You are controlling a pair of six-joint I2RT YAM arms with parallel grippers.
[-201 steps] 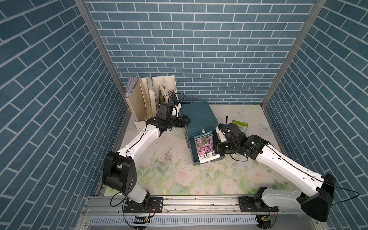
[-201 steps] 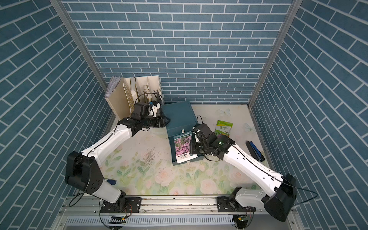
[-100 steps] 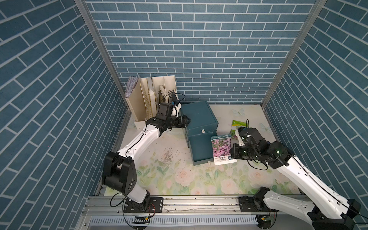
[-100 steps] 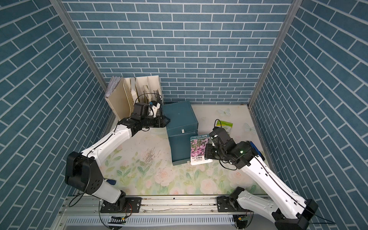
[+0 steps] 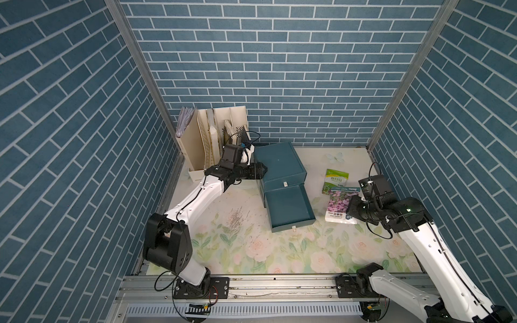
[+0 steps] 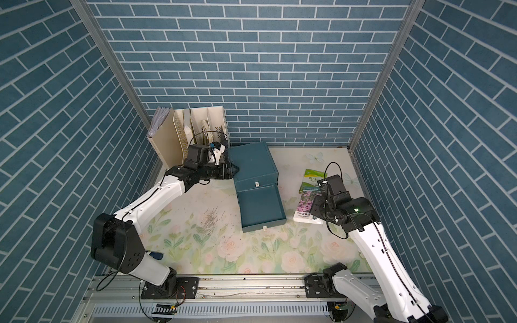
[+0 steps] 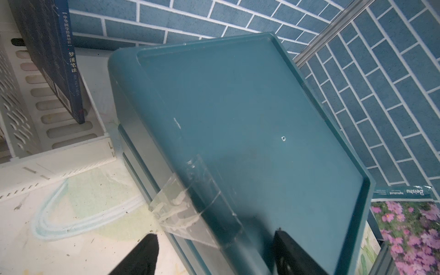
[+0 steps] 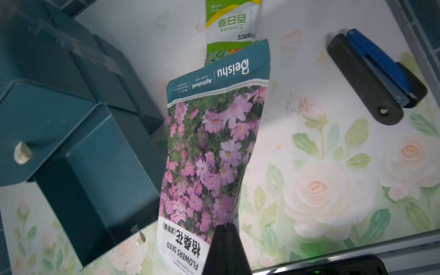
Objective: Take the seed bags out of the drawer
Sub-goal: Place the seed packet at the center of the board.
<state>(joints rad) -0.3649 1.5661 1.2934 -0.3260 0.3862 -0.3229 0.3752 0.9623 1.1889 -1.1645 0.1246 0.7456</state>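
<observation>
The right gripper (image 6: 315,209) seemingly pinches the pink packet (image 6: 304,205) beside the open drawer (image 6: 260,208).

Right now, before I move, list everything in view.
teal plastic cube cabinet: one, teal, back centre
shallow teal bottom drawer: one, teal, pulled out, empty
green-white glossy seed packet: one, green-white, right of cabinet
pink-purple glossy seed packet: one, pink-purple, right of drawer, gripped
cream file rack: one, cream, back left, with books
black-and-blue hand tool: one, by right wall
left gripper: one, black, jaws apart at cabinet top
right gripper: one, black, shut on pink-purple packet
</observation>
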